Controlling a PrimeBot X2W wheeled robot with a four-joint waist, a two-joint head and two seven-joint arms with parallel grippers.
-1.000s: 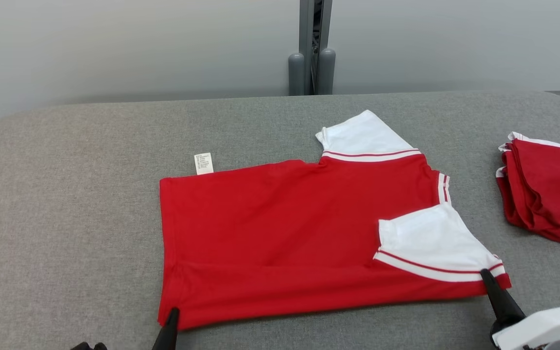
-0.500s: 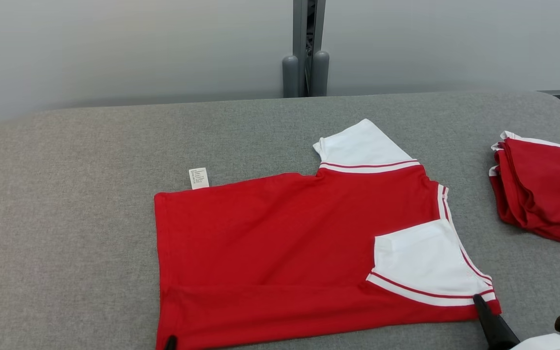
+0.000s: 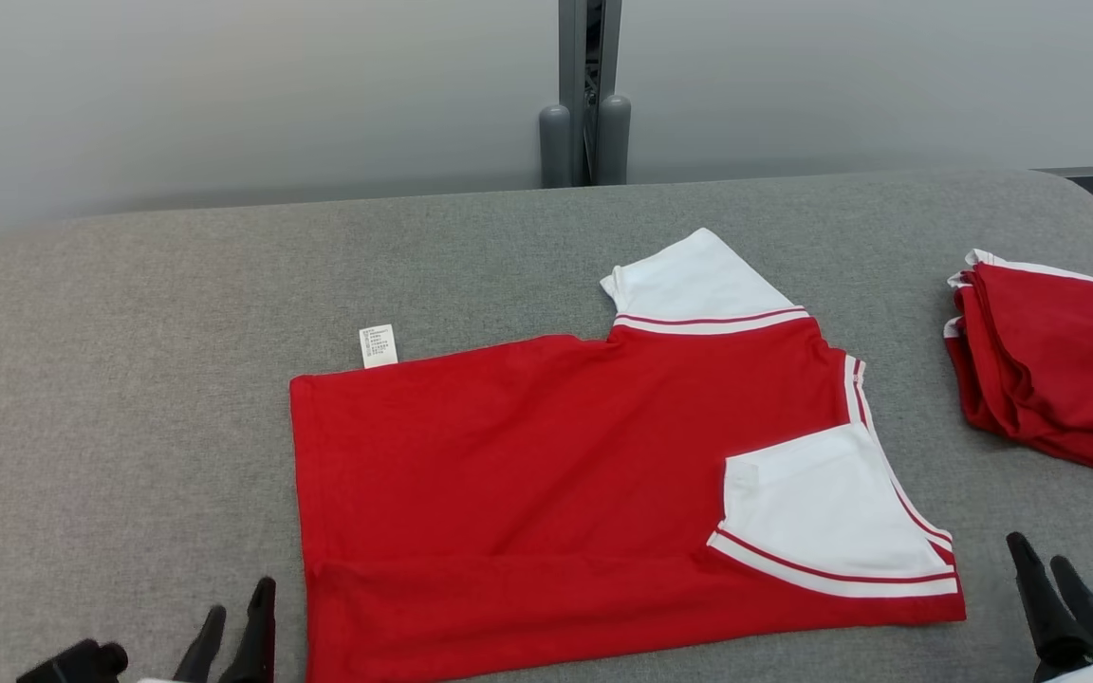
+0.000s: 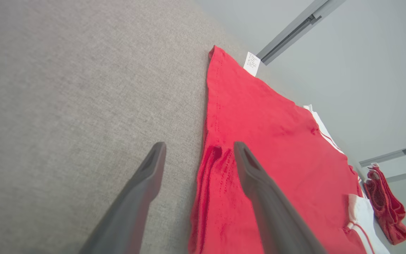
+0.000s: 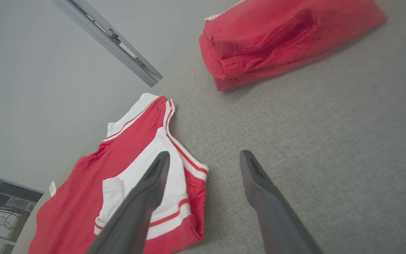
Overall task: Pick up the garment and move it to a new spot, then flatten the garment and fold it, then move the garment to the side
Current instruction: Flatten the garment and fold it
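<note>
Clearly both end effectors are spread wide, and neither grips anything. The red shirt (image 3: 527,474) lies flat near the middle of the grey bench (image 3: 129,379), its hem toward the robot's left and its collar end toward the right. Its near long edge is folded over onto the body as a narrow band. The near white sleeve (image 3: 822,512) is folded in on top of the red cloth, while the far white sleeve (image 3: 698,280) sticks out past the far edge. A small white label (image 3: 378,345) juts out at the far hem corner.

The left end effector (image 3: 242,598) sits just beside the shirt's near hem corner. In the left wrist view, the left end effector (image 4: 199,144) has one finger over bare bench and the other over the red hem, which is slightly puckered there. The right end effector (image 3: 1036,550) is just off the near collar-end corner, apart from the cloth.

A pile of red clothes (image 3: 1049,379) lies well apart at the bench's right end.
</note>
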